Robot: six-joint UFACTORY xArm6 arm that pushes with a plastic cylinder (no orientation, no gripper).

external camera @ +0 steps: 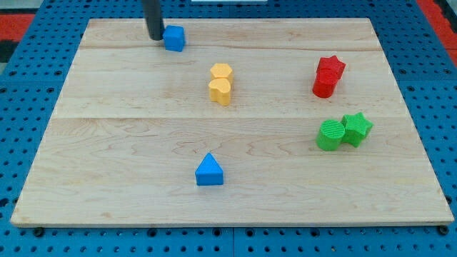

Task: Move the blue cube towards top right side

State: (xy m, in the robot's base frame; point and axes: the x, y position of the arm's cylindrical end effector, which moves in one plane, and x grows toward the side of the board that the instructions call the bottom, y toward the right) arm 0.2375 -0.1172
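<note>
The blue cube (pixel 174 38) sits near the view's top edge of the wooden board (pixel 128 143), left of centre. My tip (pixel 155 36) stands just to the cube's left, touching or almost touching its side. The dark rod rises out of the view's top.
A yellow hexagonal block (pixel 222 71) and a yellow heart-shaped block (pixel 221 91) stand together at centre. A red star (pixel 331 66) and red cylinder (pixel 324 84) stand at the right. A green cylinder (pixel 330 135) and green star (pixel 356 128) lie below them. A blue triangle (pixel 209 171) lies at bottom centre.
</note>
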